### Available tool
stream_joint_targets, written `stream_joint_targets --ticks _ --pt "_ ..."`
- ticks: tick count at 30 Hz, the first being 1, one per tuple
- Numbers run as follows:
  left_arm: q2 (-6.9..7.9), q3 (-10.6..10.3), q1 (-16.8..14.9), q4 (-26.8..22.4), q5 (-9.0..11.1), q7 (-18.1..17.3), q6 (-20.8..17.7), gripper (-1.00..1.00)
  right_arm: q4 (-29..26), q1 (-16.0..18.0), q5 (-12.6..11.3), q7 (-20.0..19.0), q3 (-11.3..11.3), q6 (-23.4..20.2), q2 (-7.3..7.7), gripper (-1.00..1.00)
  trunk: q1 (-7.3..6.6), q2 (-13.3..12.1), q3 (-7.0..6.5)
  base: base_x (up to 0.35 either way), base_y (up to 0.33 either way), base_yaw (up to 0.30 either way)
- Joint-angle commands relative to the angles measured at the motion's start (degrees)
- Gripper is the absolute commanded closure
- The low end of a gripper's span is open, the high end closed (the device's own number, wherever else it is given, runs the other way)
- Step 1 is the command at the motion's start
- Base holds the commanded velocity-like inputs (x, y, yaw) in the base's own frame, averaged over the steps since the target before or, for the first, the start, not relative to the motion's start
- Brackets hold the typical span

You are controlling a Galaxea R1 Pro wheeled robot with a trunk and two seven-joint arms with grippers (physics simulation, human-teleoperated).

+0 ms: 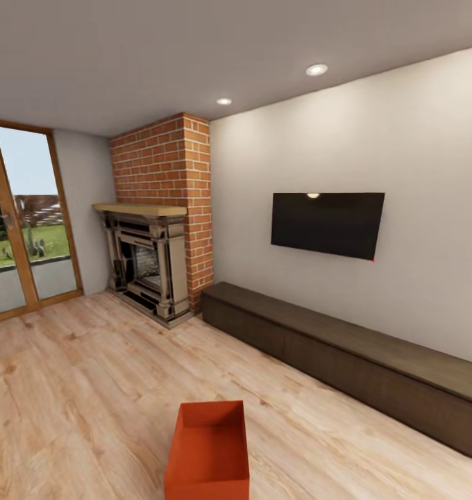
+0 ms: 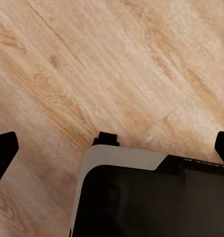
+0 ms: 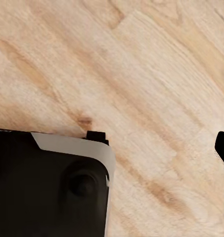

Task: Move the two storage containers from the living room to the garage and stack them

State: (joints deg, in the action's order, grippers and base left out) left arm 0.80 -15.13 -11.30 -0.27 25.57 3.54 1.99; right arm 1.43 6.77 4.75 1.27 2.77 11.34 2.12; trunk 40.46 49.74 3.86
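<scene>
One orange-red storage container (image 1: 208, 451) stands open-topped on the light wood planks of the living room, low in the middle of the head view, close in front of me. My left gripper (image 2: 112, 150) hangs open over bare planks, a black fingertip (image 2: 3, 153) at each side of its wrist view. My right gripper (image 3: 112, 150) also points down at planks; one black fingertip (image 3: 223, 150) shows at the frame's edge, set wide, with nothing held. The garage is out of view.
A red brick fireplace (image 1: 163, 208) stands in the far corner, with a glass door (image 1: 28, 222) to its left. A black TV (image 1: 326, 223) hangs over a long dark low bench (image 1: 347, 354) along the right wall. My black-and-grey base (image 2: 141, 197) shows under both wrists.
</scene>
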Motion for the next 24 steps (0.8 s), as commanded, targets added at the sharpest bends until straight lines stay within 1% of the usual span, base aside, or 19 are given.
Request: stream_joint_targets --ticks 1,24 --pt "-0.01 -0.49 -0.03 0.00 0.44 0.15 0.12 -1.00 0.15 0.08 0.44 0.13 0.23 0.26 0.02 -1.00 0.04 0.06 0.09 0.317 -0.010 0.000" --pt "-0.01 -0.51 -0.03 0.00 0.44 0.15 0.12 -1.00 0.15 0.08 0.44 0.13 0.24 0.17 0.01 -1.00 0.04 0.06 0.09 0.320 -0.001 0.000"
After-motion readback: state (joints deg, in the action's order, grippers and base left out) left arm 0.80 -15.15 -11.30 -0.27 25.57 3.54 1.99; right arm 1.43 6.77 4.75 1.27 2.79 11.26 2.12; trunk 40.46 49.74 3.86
